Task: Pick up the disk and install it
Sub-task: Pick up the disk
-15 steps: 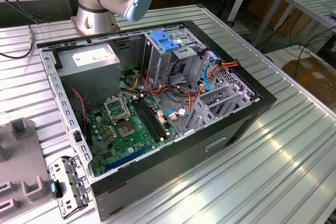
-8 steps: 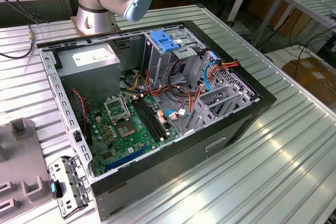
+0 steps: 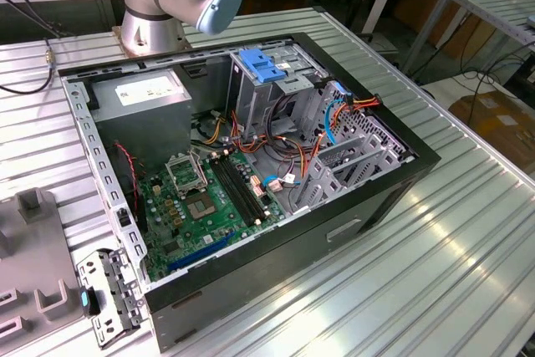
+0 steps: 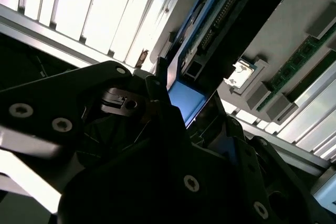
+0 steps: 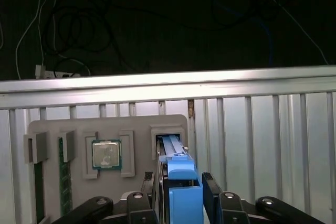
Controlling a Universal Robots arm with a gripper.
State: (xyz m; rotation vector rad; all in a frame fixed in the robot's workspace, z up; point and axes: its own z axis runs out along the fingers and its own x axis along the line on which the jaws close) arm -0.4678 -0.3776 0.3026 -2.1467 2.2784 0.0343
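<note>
The disk (image 5: 184,198), a flat rectangular metal drive with blue plastic side rails, stood on its thin edge with its long axis running along my fingers. One end pointed back toward my wrist and the other down into a narrow slot of the flat grey plastic tray (image 5: 139,124). I could not tell whether that far end was seated in the slot or just clear of it.

In the first wrist view I saw it edge-on: a bright blue rail on top and a dark strip of metal body beside it. In the second wrist view its dark end face (image 4: 220,19) showed a row of connector pins, with the blue rail below.

My gripper (image 5: 182,182) was still part open around the disk, the black fingers (image 5: 210,192) on either side of its two broad flanks with the disk centred between them.

On the same tray, near the disk's slot, lay a square silver processor chip (image 5: 106,154) and a green memory stick (image 5: 64,177). The tray rested on the ribbed aluminium table (image 5: 262,140). In the exterior view the open black computer case (image 3: 376,198) sat on that table.
</note>
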